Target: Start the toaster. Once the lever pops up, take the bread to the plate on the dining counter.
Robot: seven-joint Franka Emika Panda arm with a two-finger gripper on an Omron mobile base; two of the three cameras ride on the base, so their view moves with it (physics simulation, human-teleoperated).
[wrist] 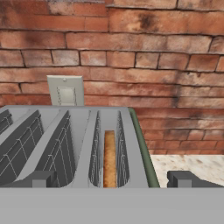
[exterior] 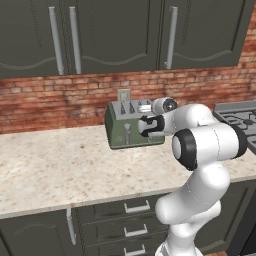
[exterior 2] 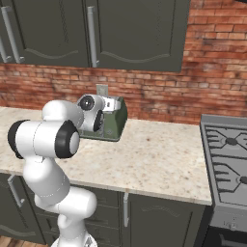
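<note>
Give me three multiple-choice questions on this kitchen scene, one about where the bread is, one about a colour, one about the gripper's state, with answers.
1. Where is the bread?
A. On the counter
B. In the toaster's rightmost slot
C. In the gripper
2. What colour is the toaster body?
A. Olive green
B. Red
C. White
3. How does the gripper stand?
A. Shut on the bread
B. Shut on nothing
C. Open, holding nothing

Answers:
1 B, the hand view shows the brown slice down in the slot nearest the green right edge.
2 A, the left base view shows its green front under the steel top.
3 C, the hand view shows the fingertips far apart at the bottom, with nothing gripped.
</note>
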